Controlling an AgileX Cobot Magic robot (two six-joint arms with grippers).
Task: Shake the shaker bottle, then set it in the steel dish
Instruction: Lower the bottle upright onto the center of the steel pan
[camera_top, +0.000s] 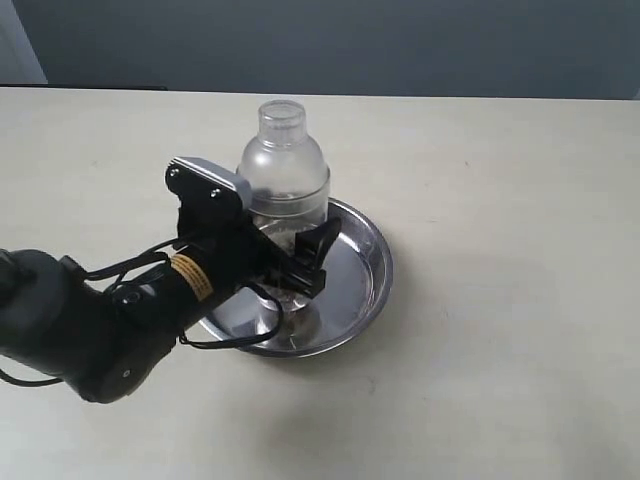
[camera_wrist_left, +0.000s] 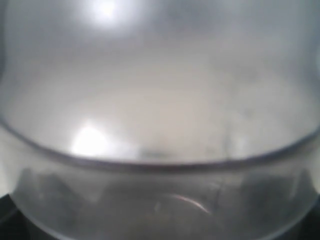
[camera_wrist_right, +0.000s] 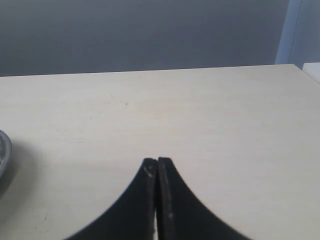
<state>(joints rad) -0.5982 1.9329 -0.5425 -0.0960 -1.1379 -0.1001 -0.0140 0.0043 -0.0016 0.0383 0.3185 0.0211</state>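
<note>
The shaker bottle (camera_top: 284, 165) stands upright over the middle of the steel dish (camera_top: 366, 262); its frosted dome and round cap show, while its lower body is hidden behind my left gripper (camera_top: 305, 262). That gripper's black fingers (camera_top: 324, 238) sit on either side of the lower body, shut on it. I cannot tell whether the bottle's base touches the dish floor. In the left wrist view the bottle (camera_wrist_left: 160, 100) fills the picture, blurred. My right gripper (camera_wrist_right: 157, 161) is shut and empty over bare table, with the dish rim (camera_wrist_right: 3, 150) off to one side.
The pale table (camera_top: 500, 200) spreads around the dish, with a dark wall behind its far edge. My left arm (camera_top: 90, 320) lies across the table at the left of the dish.
</note>
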